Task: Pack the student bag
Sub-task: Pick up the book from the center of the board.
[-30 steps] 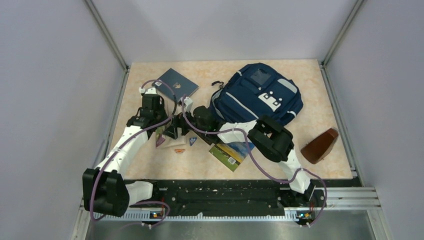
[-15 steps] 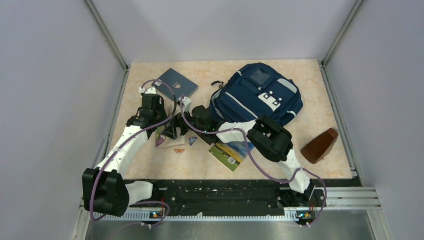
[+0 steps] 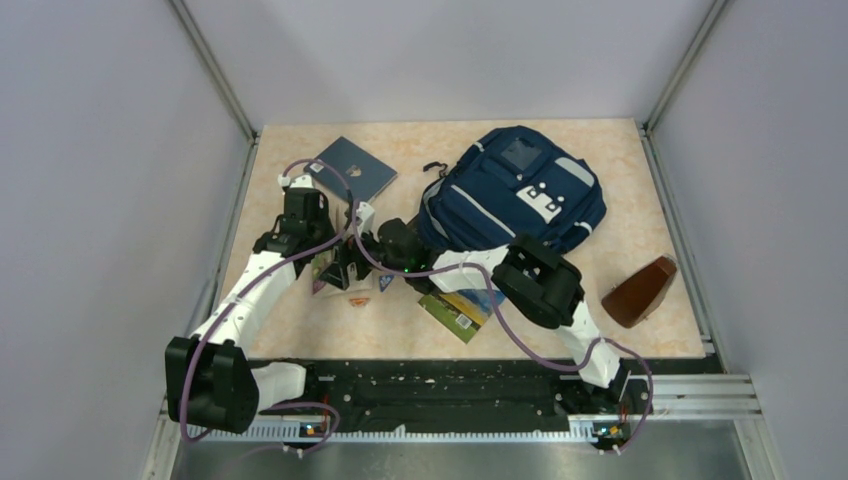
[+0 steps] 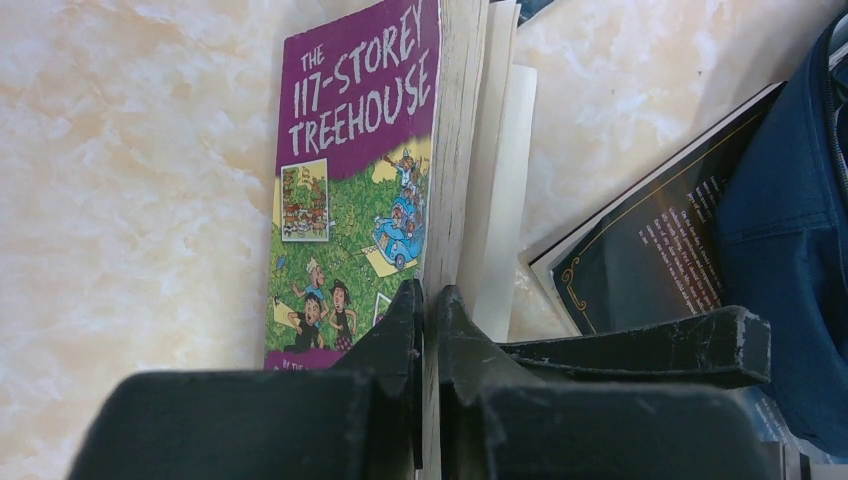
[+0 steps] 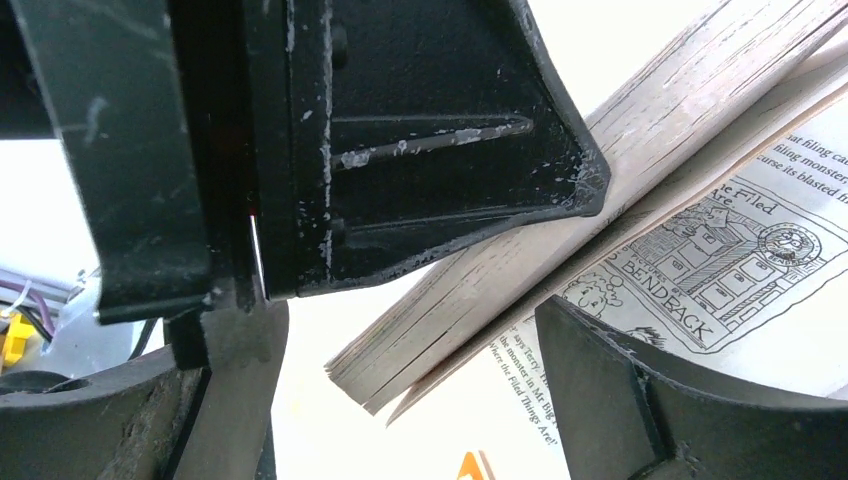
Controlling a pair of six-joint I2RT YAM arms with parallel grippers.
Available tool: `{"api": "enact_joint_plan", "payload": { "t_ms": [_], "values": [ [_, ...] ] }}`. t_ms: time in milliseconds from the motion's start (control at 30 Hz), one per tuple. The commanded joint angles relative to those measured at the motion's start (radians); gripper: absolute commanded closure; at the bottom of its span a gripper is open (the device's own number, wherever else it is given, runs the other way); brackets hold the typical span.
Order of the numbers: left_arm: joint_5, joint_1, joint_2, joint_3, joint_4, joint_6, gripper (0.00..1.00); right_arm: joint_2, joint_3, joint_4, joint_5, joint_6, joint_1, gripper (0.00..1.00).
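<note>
Student bag [image 3: 515, 195] on table [image 3: 640, 205], grey walls [image 3: 450, 50]; left tool [image 4: 428, 300] clamps paperback [image 4: 350, 180], right tool [image 5: 410, 350] agape.

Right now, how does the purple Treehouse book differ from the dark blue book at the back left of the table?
The Treehouse book is pinched in the left gripper, its pages fanning apart; the dark blue book lies flat, closed and untouched. The Treehouse book has a purple and green cartoon cover; the dark blue book is mostly plain. Both are outside the student bag.
</note>
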Motion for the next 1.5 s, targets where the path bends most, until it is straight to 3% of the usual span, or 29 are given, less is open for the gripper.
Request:
{"api": "enact_joint_plan", "payload": {
  "t_ms": [0,167,267,667,733,767,867,967,1200,1467],
  "values": [
    [-0.008,0.004,-0.007,0.007,0.068,0.000,1.00,-0.061,0.011,0.017,0.027,-0.020,0.013,0.09],
    [-0.018,0.004,-0.006,0.009,0.067,0.001,1.00,-0.046,0.038,-0.045,0.115,-0.016,0.018,0.09],
    [-0.020,0.004,-0.008,0.011,0.063,0.004,1.00,-0.031,0.052,-0.095,0.183,-0.024,0.020,0.15],
    [-0.015,0.004,-0.044,0.018,0.038,-0.006,1.00,-0.042,0.025,-0.053,0.282,-0.029,0.020,0.84],
    [-0.027,0.004,-0.065,0.025,0.019,-0.006,0.88,-0.058,0.007,-0.039,0.310,-0.024,0.020,0.96],
    [-0.039,0.004,-0.077,0.028,0.007,-0.006,0.72,-0.071,-0.003,-0.030,0.320,-0.023,0.021,1.00],
    [-0.077,0.004,-0.137,0.036,-0.024,-0.002,0.43,-0.112,-0.040,0.004,0.339,-0.033,0.020,1.00],
    [-0.117,0.004,-0.218,0.037,-0.065,0.000,0.25,-0.160,-0.081,0.049,0.361,-0.054,0.018,1.00],
    [-0.015,0.012,-0.416,0.012,-0.102,-0.064,0.13,-0.284,-0.124,0.122,0.320,-0.095,-0.012,1.00],
    [0.218,0.025,-0.538,0.025,-0.064,-0.158,0.09,-0.537,-0.278,0.254,0.198,-0.137,-0.058,1.00]
  ]
}}
